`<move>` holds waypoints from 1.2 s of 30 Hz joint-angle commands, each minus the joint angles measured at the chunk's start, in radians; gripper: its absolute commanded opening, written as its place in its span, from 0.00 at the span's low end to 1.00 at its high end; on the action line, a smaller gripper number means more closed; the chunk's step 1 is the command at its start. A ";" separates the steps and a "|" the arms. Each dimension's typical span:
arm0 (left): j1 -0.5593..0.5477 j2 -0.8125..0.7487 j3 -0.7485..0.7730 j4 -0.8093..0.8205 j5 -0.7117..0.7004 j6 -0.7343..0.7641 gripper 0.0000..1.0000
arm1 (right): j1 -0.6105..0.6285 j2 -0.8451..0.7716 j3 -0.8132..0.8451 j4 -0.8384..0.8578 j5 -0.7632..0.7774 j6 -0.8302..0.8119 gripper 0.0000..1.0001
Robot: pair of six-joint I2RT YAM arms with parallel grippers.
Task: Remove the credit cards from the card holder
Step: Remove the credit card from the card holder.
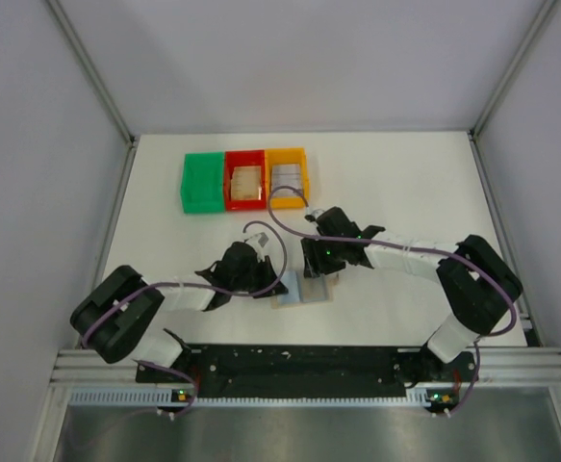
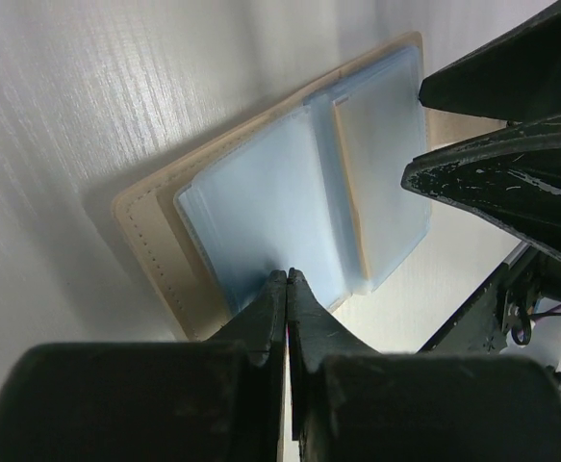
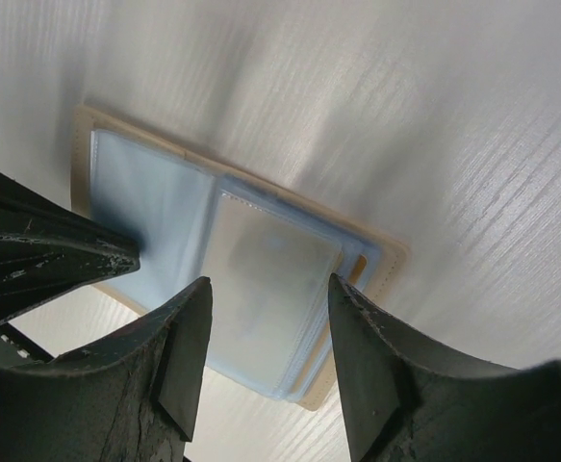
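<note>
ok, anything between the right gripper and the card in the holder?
Only the translucent sleeve. The tan card sits inside it, so the open right gripper over it meets plastic first. The left gripper, shut, is at the card holder's other page, off to the side.

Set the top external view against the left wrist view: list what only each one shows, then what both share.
Only top external: the green bin, red bin and orange bin at the table's far side, with tan cards lying in the red one and grey cards in the orange one.
Only left wrist: the card holder up close, its stitched tan rim and blue-grey sleeves, and the left claw shut at their near edge.
Both: the open card holder on the white table, with the right claw at its other side.
</note>
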 commanded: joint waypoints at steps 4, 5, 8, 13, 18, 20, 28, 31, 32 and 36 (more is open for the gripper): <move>-0.002 0.010 -0.010 0.028 -0.009 0.002 0.00 | -0.003 0.019 0.038 0.029 -0.030 -0.012 0.48; -0.002 0.012 -0.010 0.029 -0.009 0.002 0.00 | -0.003 0.018 0.038 0.029 -0.031 -0.010 0.47; -0.002 0.014 -0.008 0.031 -0.004 0.002 0.00 | -0.003 0.021 0.043 0.029 -0.037 -0.012 0.45; -0.002 0.018 -0.007 0.032 0.000 0.002 0.00 | -0.003 0.030 0.040 0.029 -0.045 -0.003 0.37; -0.002 0.017 -0.004 0.034 0.002 0.002 0.00 | -0.001 0.039 0.040 0.040 -0.070 0.005 0.36; -0.002 0.017 -0.004 0.034 0.005 0.002 0.00 | 0.000 0.044 0.040 0.047 -0.083 0.014 0.35; -0.002 0.003 -0.010 0.043 0.006 -0.001 0.00 | 0.002 0.076 0.030 0.104 -0.155 0.056 0.36; -0.002 -0.028 -0.022 0.060 0.003 -0.012 0.00 | 0.002 0.082 0.015 0.181 -0.209 0.111 0.36; -0.002 -0.046 -0.036 0.077 -0.001 -0.019 0.00 | 0.002 0.087 0.009 0.205 -0.227 0.126 0.36; -0.001 -0.158 -0.086 0.095 -0.056 -0.039 0.04 | 0.003 0.097 0.007 0.267 -0.264 0.175 0.36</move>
